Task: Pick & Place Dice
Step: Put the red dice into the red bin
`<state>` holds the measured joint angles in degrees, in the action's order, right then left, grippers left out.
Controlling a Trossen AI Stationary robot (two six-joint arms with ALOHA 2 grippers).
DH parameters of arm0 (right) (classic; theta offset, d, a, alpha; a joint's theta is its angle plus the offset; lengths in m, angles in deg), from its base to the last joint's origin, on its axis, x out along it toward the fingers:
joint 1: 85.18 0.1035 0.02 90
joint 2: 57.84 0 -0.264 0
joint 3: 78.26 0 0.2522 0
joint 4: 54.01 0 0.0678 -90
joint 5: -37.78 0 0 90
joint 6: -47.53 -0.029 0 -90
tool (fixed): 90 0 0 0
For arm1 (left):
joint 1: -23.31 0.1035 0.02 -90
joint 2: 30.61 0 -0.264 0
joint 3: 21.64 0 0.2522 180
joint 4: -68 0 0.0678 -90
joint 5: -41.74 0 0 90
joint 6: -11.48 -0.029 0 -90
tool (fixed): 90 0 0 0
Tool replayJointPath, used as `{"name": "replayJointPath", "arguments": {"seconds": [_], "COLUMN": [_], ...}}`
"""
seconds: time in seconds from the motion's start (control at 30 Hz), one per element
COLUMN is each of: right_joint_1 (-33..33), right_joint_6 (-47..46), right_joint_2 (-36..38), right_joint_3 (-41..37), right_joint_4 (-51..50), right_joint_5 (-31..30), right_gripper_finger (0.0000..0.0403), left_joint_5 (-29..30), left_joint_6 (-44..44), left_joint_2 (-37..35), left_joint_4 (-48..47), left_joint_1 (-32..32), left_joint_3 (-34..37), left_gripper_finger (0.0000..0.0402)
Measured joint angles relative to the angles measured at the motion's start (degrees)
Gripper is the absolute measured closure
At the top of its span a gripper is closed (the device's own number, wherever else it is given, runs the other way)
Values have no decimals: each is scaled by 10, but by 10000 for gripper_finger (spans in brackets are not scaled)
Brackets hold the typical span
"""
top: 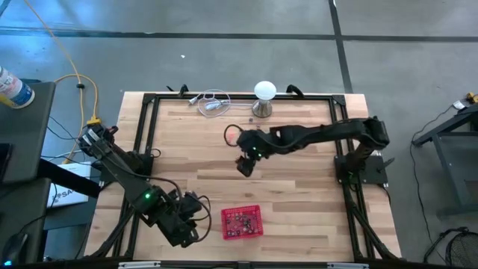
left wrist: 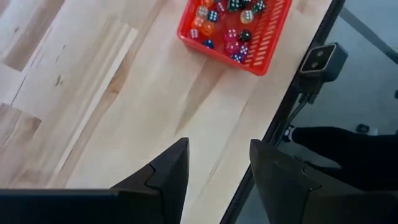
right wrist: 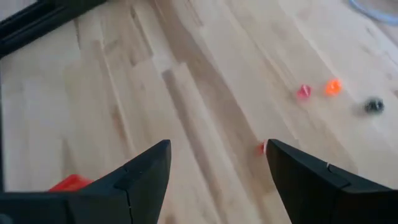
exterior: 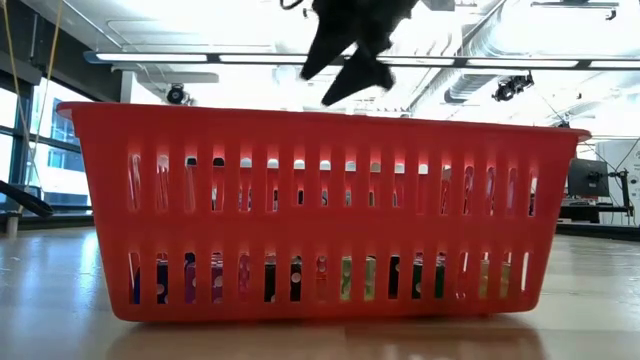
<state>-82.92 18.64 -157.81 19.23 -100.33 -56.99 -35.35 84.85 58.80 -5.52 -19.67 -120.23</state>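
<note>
The red mesh basket (top: 241, 223) stands near the table's near edge. Many dice (left wrist: 227, 25) in mixed colours lie inside it and show through its slots (exterior: 300, 275) in the low view. Loose dice lie on the wood ahead of my right gripper (right wrist: 217, 168): a pink one (right wrist: 303, 92), an orange one (right wrist: 333, 87), a dark one (right wrist: 373, 106) and a red one (right wrist: 261, 147) close by one finger. My right gripper (top: 245, 167) hangs open over the table's middle, fingers pointing down (exterior: 350, 55). My left gripper (left wrist: 217, 168) is open, just left of the basket (top: 202, 218).
A white ball-topped metal stand (top: 264, 95) and a coiled cable (top: 213, 102) sit at the table's far edge. A black frame (top: 149, 134) runs round the table. A small camera (left wrist: 320, 59) is mounted at the near edge beside the basket. Bare wood lies between the basket and the loose dice.
</note>
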Motion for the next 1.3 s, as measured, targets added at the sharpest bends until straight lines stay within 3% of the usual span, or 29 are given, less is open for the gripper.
{"name": "replayJointPath", "arguments": {"seconds": [0.3, 0.53, 1.07, 1.3], "right_joint_1": [-63, -83, -69, -47], "right_joint_6": [37, 37, 72, 80], "right_joint_2": [-96, -177, -222, -223], "right_joint_3": [-1, 0, 1, 1], "right_joint_4": [-1, 34, 58, 44], "right_joint_5": [11, 70, 23, -38], "right_gripper_finger": [147, 147, 147, 160], "left_joint_5": [10, 27, 46, 75], "left_joint_6": [16, 22, 36, 38], "left_joint_2": [0, 0, 0, 0], "left_joint_4": [-8, -21, -27, -28], "left_joint_1": [8, 16, 31, 31], "left_joint_3": [0, 0, 0, 0], "left_gripper_finger": [238, 238, 238, 238]}}
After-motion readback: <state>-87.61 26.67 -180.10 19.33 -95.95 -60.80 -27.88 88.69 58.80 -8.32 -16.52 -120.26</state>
